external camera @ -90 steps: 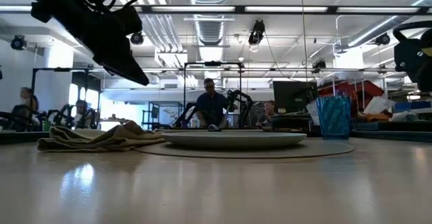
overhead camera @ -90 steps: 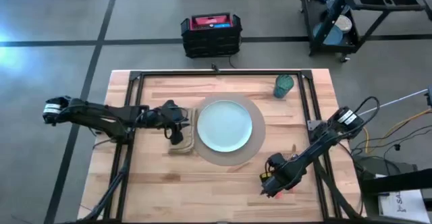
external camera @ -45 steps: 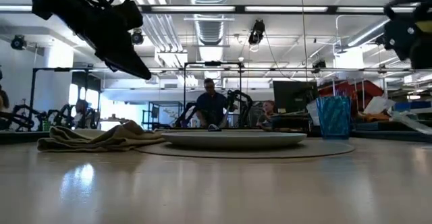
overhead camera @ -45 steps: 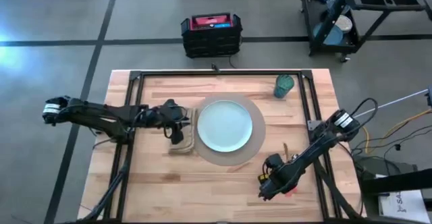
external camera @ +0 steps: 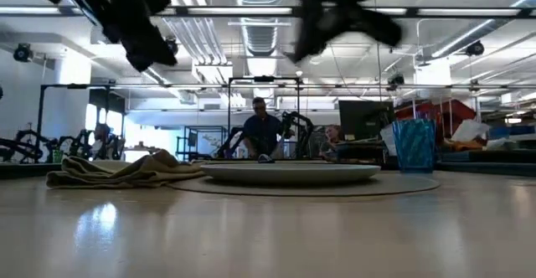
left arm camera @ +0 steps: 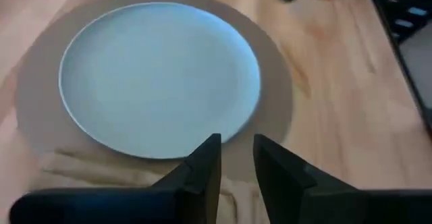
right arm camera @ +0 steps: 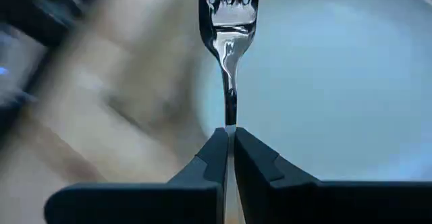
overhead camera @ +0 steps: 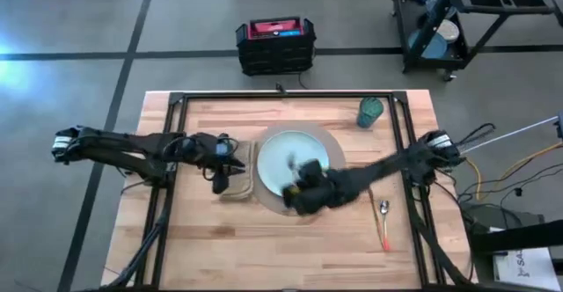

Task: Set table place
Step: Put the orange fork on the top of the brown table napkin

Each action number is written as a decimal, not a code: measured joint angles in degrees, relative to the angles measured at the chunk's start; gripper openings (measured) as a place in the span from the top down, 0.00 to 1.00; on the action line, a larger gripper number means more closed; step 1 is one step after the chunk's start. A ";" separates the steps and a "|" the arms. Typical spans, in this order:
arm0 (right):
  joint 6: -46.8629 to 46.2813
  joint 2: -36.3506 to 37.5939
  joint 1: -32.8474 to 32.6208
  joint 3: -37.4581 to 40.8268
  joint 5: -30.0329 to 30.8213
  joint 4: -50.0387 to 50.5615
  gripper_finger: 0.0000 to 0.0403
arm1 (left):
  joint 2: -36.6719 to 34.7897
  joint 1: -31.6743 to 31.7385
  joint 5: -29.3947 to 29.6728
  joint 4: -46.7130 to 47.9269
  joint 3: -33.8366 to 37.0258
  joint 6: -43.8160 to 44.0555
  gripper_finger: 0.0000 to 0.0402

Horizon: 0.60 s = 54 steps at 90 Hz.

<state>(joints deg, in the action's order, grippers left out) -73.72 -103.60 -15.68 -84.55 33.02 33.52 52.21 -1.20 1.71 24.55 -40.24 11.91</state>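
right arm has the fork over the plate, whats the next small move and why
Probably carry the fork on across the plate toward the napkin and lower it there. The right gripper is shut on the fork above the plate, the napkin lies just beyond the plate's far rim, and another utensil already lies on the opposite side. The left gripper hovers over the napkin, so it may need to clear.

Right hand (right arm camera: 230,146) pinches fork (right arm camera: 229,21) over plate (right arm camera: 337,82).
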 joint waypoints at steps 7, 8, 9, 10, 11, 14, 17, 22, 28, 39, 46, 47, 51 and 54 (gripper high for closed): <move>6.72 -1.39 3.28 -0.04 -0.55 -12.54 1.00 | -1.61 -1.08 8.17 6.66 -2.48 -0.19 0.85; 7.29 -1.70 3.62 -0.04 -0.71 -13.71 1.00 | -1.84 -1.21 9.31 7.58 -2.79 -0.03 0.85; 7.67 -2.06 3.94 -0.04 -0.97 -14.90 1.00 | -2.07 -1.30 10.36 8.47 -3.09 0.22 0.86; 7.97 -2.45 4.26 -0.04 -1.27 -16.07 1.00 | -2.31 -1.42 11.33 9.32 -3.39 0.49 0.86; 8.25 -2.83 4.57 -0.06 -1.51 -17.03 1.00 | -2.55 -1.53 12.22 10.13 -3.68 0.73 0.87; 8.71 -4.01 5.37 -0.14 -2.40 -19.03 1.00 | -3.25 -1.83 14.38 12.14 -4.52 1.47 0.88; 8.58 -5.51 6.01 -0.41 -3.33 -19.56 1.00 | -3.95 -2.10 15.67 13.75 -5.12 2.25 0.89; 6.99 -8.27 6.84 -1.22 -4.45 -19.42 1.00 | -5.08 -2.37 16.29 15.71 -5.50 3.38 0.91; 6.19 -11.67 7.95 -2.55 -7.46 -20.13 1.00 | -6.27 -2.55 16.31 15.96 -5.46 3.70 0.92; 5.40 -17.84 9.47 -7.53 -12.48 -25.17 1.00 | -7.89 -2.53 16.35 15.13 -4.16 4.25 0.93; 5.74 -21.78 9.83 -12.89 -13.72 -26.54 1.00 | -8.05 -2.53 16.35 14.98 -3.47 5.11 0.93; 5.90 -22.34 9.83 -13.78 -13.69 -26.45 1.00 | -8.03 -2.53 16.35 15.03 -3.39 5.24 0.93; 6.95 -24.51 9.83 -17.24 -13.76 -26.40 1.00 | -8.00 -2.53 16.35 15.04 -3.04 5.59 0.93; 7.48 -25.99 9.87 -19.78 -14.04 -25.85 1.00 | -8.01 -2.53 16.35 15.02 -2.73 5.77 0.93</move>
<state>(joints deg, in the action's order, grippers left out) -66.24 -129.59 -5.80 -104.34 18.97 7.67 44.21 -3.73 18.06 39.57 -42.97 17.67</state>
